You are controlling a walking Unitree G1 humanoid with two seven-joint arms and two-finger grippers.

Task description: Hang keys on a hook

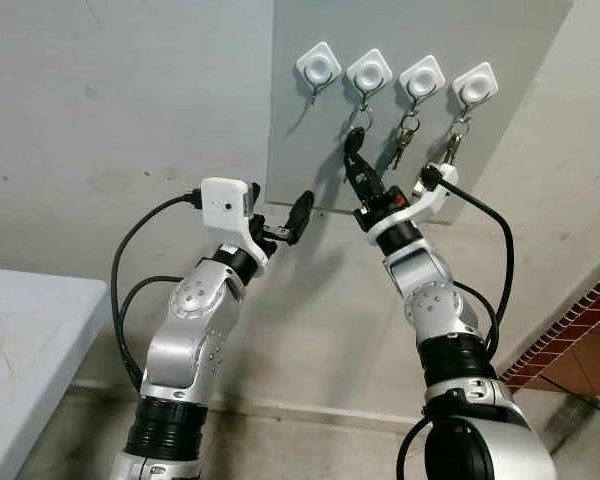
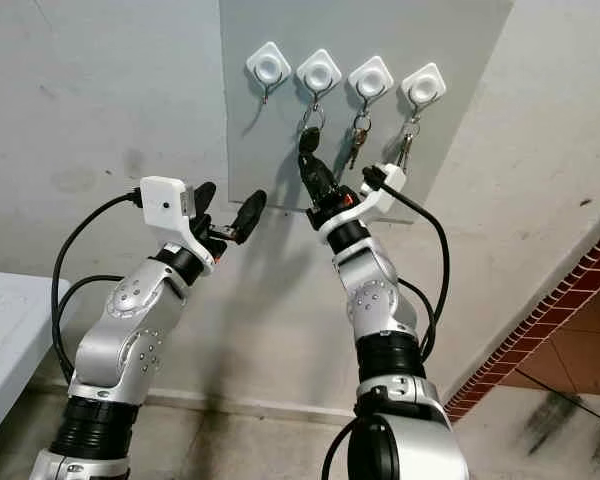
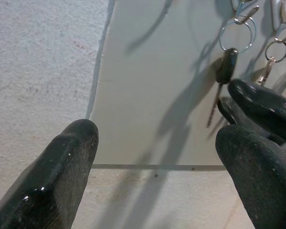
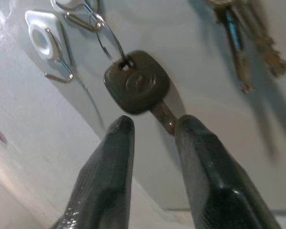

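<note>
A grey panel [image 1: 310,150] on the wall carries a row of white hooks. The leftmost hook [image 1: 319,67] is bare. From the second hook [image 1: 369,72] a black-headed key [image 4: 137,82] hangs on its ring. My right gripper [image 4: 155,123] is raised just under that key, its fingers a little apart on either side of the blade, so it is open. My left gripper [image 1: 278,208] is held up at the panel's lower left edge, wide open with nothing in it.
Two more bunches of keys [image 1: 405,135] [image 1: 452,148] hang from the two right-hand hooks. A pale table [image 1: 20,340] stands at the lower left. Red brick edging [image 1: 580,330] runs along the floor at the right.
</note>
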